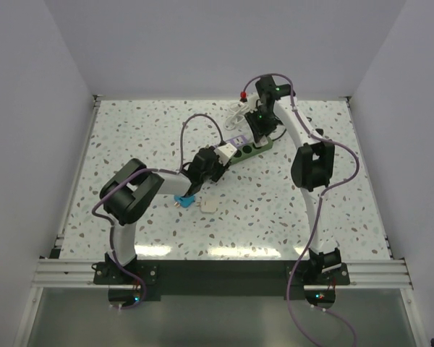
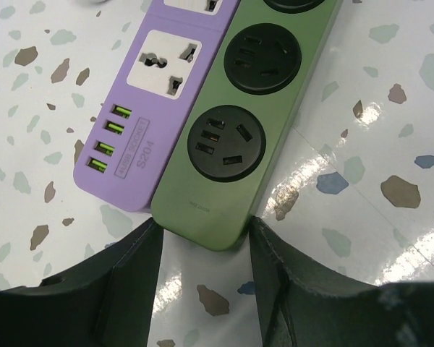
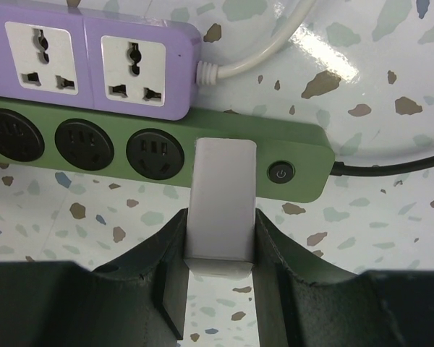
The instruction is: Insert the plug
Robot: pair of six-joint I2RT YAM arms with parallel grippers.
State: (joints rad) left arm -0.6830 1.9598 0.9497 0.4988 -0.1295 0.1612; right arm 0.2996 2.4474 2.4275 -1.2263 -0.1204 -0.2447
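Observation:
A green power strip (image 3: 79, 116) with round black sockets lies beside a purple one (image 3: 101, 58). My right gripper (image 3: 218, 224) is shut on a white rectangular plug (image 3: 223, 195), which stands over the green strip's last socket (image 3: 155, 152), next to the power button (image 3: 281, 172). My left gripper (image 2: 202, 231) straddles the other end of the green strip (image 2: 202, 202), with both fingers touching its corners. In the top view the left gripper (image 1: 205, 165) and the right gripper (image 1: 259, 129) sit at opposite ends of the strips (image 1: 249, 151).
The purple strip (image 2: 123, 159) touches the green one's left side and has USB ports. A white cable (image 3: 275, 43) and a black cable (image 3: 390, 168) run off to the right. A blue object (image 1: 182, 198) and a small white plug (image 1: 208, 206) lie near the left arm. A red-tipped cable loops over the right gripper.

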